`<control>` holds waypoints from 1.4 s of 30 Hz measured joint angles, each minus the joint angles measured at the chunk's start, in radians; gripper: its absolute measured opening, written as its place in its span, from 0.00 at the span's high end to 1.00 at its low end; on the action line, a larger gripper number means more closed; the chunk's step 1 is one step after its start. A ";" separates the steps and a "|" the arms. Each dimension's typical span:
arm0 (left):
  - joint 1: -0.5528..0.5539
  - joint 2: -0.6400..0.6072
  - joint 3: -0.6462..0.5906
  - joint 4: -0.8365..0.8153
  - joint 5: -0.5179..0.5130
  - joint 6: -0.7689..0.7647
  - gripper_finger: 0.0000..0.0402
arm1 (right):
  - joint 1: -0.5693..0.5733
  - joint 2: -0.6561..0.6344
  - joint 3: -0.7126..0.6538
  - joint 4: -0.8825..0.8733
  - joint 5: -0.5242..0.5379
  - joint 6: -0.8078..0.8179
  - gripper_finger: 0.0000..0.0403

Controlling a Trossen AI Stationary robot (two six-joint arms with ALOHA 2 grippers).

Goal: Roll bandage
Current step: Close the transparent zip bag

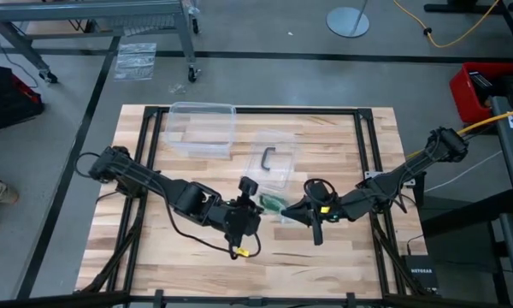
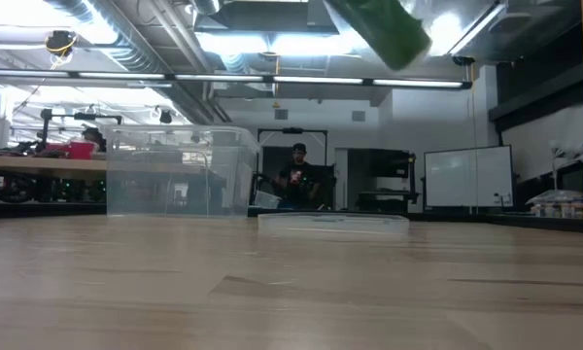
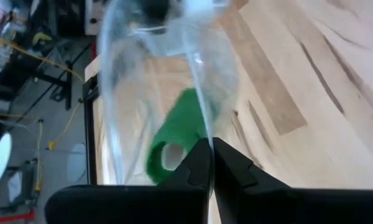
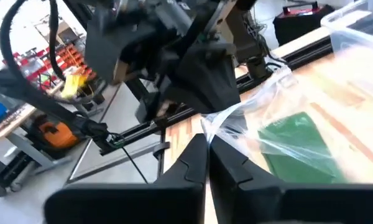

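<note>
One bandage [image 1: 272, 203], a bright green roll, sits inside a clear plastic bag [image 1: 278, 162] held off the table [image 1: 342, 257], just below the centre of the high view. Both pincers meet there. The left gripper [image 1: 258, 204], at the bag's left edge, has its fingers pressed together on the plastic. The right gripper [image 1: 297, 208], at lower centre-right, is likewise closed, pinching the bag's film beside the bandage. A clear plastic bin [image 1: 202, 127] stands at upper centre-left.
</note>
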 joint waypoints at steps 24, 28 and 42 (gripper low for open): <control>0.026 -0.047 0.000 -0.075 -0.047 -0.122 1.00 | -0.040 -0.019 0.001 0.000 -0.068 -0.149 0.41; 0.051 -0.089 0.000 -0.127 -0.048 -0.191 1.00 | -0.040 -0.056 0.001 -0.015 -0.068 -0.218 0.41; 0.151 -0.124 0.000 -0.147 0.062 -0.227 1.00 | -0.040 0.003 0.001 -0.114 0.170 -0.261 0.41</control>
